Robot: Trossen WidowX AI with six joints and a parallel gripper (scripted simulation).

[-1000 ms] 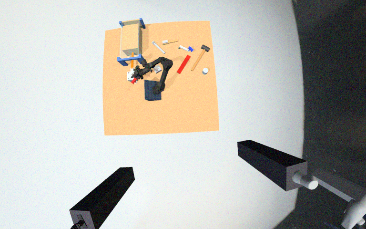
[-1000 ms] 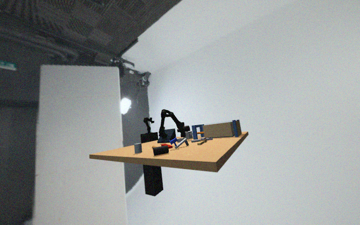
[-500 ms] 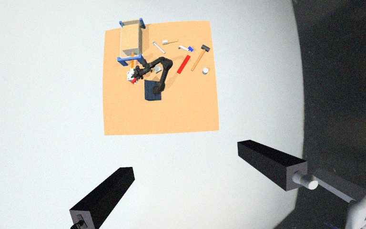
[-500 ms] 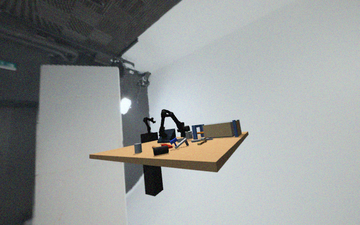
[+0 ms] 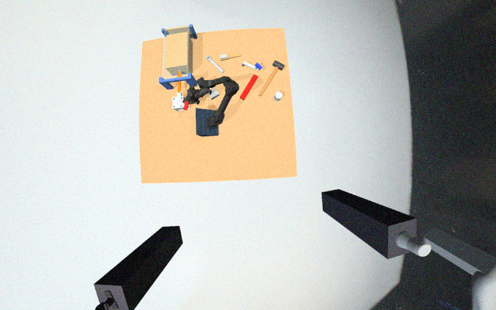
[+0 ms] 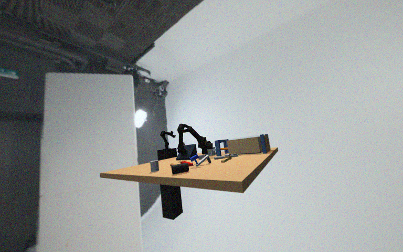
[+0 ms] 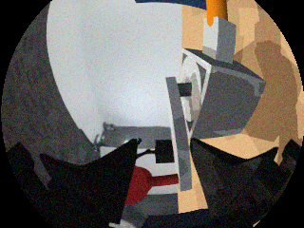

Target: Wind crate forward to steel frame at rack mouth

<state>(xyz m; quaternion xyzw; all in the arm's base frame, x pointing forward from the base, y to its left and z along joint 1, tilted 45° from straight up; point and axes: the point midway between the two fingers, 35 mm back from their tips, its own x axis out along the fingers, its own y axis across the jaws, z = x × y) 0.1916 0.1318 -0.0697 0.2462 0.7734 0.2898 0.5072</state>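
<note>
Top view: my gripper [image 5: 188, 98] [image 6: 211, 145] [image 7: 163, 143] stood at winch's [image 5: 177, 103] [image 7: 228, 102] 2 o'clock | fingers partly apart, clamping nothing, around crank arm [image 7: 177, 135] | crate [image 5: 177, 49] [image 6: 243, 145] at 12 o'clock, short of blue mouth frame [image 5: 185, 77] [image 6: 218, 149] [image 7: 176, 1]

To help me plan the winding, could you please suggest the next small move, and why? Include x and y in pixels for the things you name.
I would probably nudge the crank [image 5: 183, 104] [image 7: 180, 133] round slightly with the open end effector [image 5: 187, 99] [image 6: 209, 147] [image 7: 163, 143]: its fingers appear to straddle the crank, and the crate [image 5: 177, 49] [image 6: 245, 145] sits flat, short of the blue front frame [image 5: 186, 77] [image 6: 218, 149].
</note>
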